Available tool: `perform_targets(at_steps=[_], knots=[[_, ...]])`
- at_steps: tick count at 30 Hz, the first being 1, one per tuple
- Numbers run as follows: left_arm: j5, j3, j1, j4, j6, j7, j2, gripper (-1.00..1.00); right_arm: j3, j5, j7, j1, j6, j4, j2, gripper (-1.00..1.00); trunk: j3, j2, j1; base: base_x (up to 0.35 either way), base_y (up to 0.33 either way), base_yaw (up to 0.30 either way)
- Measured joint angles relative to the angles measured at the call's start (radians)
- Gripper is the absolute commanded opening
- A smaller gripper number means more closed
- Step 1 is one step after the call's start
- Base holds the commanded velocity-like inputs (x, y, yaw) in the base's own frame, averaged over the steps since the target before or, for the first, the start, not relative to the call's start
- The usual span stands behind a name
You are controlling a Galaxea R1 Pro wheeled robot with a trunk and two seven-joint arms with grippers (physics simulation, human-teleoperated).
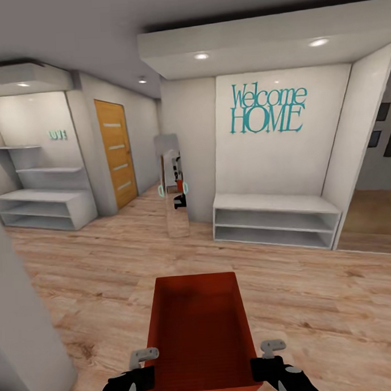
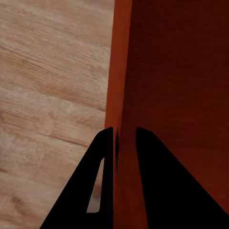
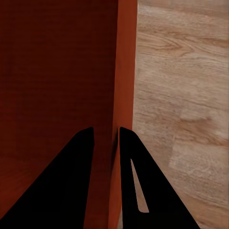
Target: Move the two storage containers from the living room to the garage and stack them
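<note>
An orange-red open-topped storage container (image 1: 198, 332) is held in front of me above a light wood plank floor, empty inside. My left gripper (image 1: 145, 373) is shut on its left wall; the left wrist view has the black fingers (image 2: 102, 157) pinching that thin wall (image 2: 121, 71). On the opposite side my right gripper (image 1: 265, 366) is shut on the right wall, and the right wrist view has its fingers (image 3: 129, 157) clamped over that wall (image 3: 125, 62).
Ahead stands a white wall with teal "Welcome HOME" lettering (image 1: 268, 108) over a low white bench shelf (image 1: 275, 219). A tall mirror (image 1: 173, 185) leans by a corridor with an orange door (image 1: 115, 152). White shelves (image 1: 44, 193) stand left. A pale wall edge (image 1: 25, 334) is close at my left.
</note>
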Motion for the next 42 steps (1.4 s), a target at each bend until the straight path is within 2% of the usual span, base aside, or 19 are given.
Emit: perform_targets(at_steps=[13,20,42], knots=[[0.001,0.000,0.000,0.000,0.000,0.000,0.001,-1.00,-0.001,0.001,0.000,0.000,0.000,0.000,0.001,-1.00,0.000,0.000,0.000,0.327,0.000,0.082],[0.001,0.000,0.000,0.000,0.000,-0.002,0.003,-1.00,-0.002,0.004,-0.001,0.000,0.000,0.000,0.003,-1.00,0.000,0.000,0.000,0.327,0.000,0.212],[0.001,0.000,0.000,0.000,0.000,0.000,0.001,-1.00,-0.001,0.001,0.000,0.000,0.000,0.000,0.001,-1.00,0.000,0.000,0.000,0.327,0.000,0.070]])
